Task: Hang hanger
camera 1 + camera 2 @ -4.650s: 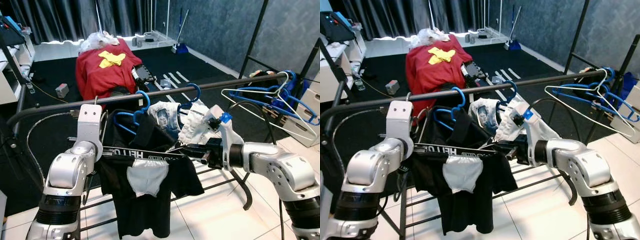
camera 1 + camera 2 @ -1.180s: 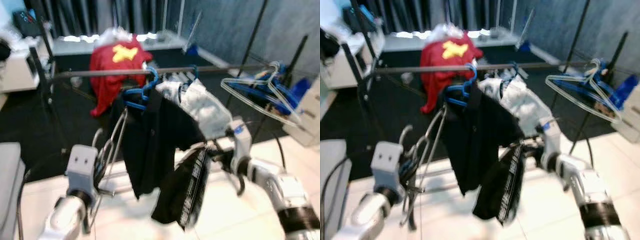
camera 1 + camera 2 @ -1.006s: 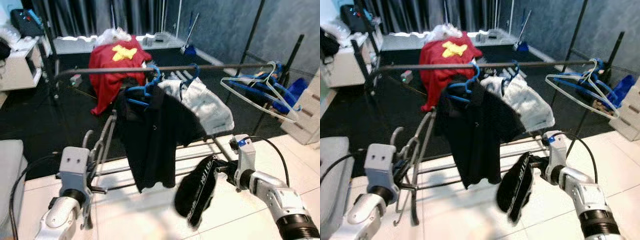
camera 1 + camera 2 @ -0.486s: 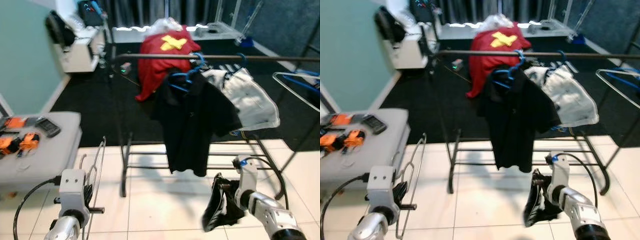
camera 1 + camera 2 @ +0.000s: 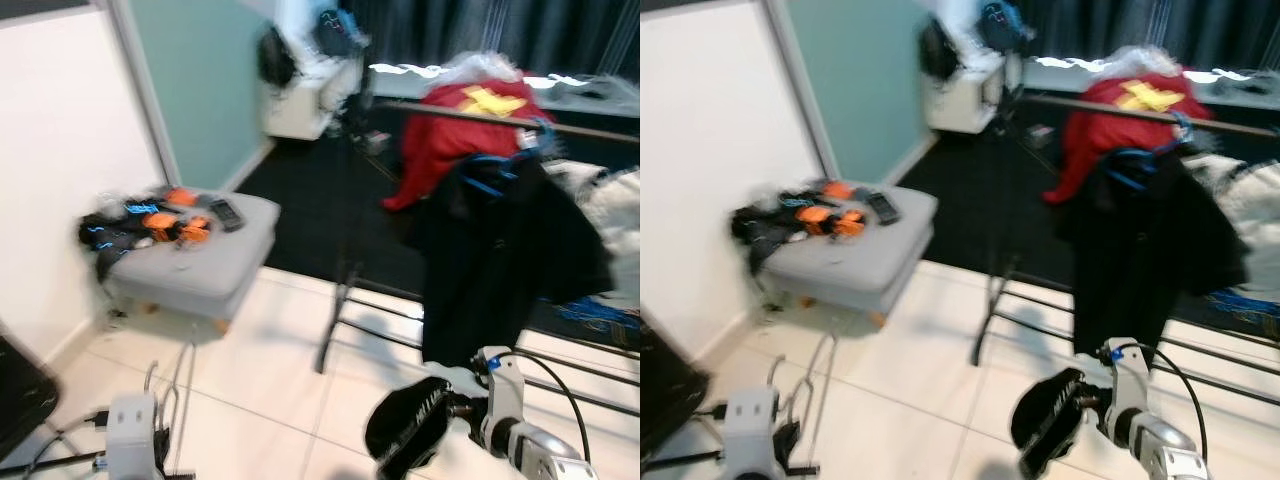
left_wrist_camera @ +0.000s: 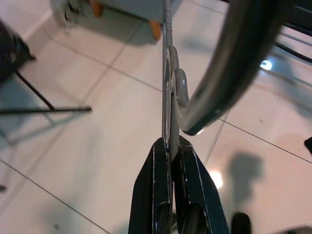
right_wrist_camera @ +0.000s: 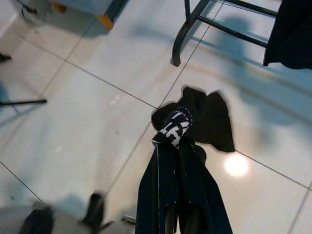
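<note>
My left gripper [image 6: 169, 146] is clamped on the wire hanger [image 6: 170, 92], held low over the white tiled floor [image 5: 270, 330], near the grey ottoman [image 5: 195, 265] strewn with small items. To the right, a black shirt [image 5: 500, 250] hangs on the clothes rack [image 5: 345, 300]. My right gripper [image 7: 174, 146] is closed on a bunched black garment [image 5: 410, 425], dangling above the tiles.

Glossy floor tiles [image 7: 87, 112] (reflecting lamps), shiny metal hanger [image 6: 168, 92], matt black cloth garment [image 7: 195, 124].
</note>
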